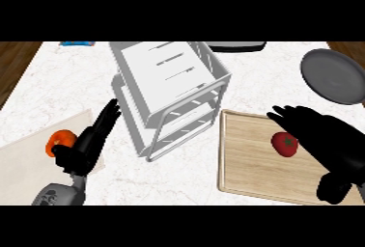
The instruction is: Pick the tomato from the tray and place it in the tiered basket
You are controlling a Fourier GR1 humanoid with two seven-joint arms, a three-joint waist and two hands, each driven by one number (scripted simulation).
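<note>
At the left of the head view, the left hand (91,140) rested above the white bench (64,82) with its fingers straight and held nothing; an orange fruit (60,141) lay just beside it on a pale mat (28,164), partly hidden behind the hand. In the middle stood the tiered basket (171,91), white and made of wire, with an upper shelf and a lower shelf, and both shelves appeared to hold nothing. To the right of the basket lay the wooden tray (246,164), and on it the tomato (284,144), red and with a small green stem mark, sat near the middle of the board. The right hand (314,132) was over the tray with its fingers stretched out, not curled; the tomato was just under and beside the palm, at its left edge, and I could not tell if the hand was touching it. No finger was closed around the tomato, so I judged that the step in hand was the reach for the grasp, and the carrying had not begun. The next move would call for the fingers and thumb to close around the tomato, then a lift and a travel to the left toward the basket. At the far right a dark grey plate (333,75) lay well apart from the tomato.
</note>
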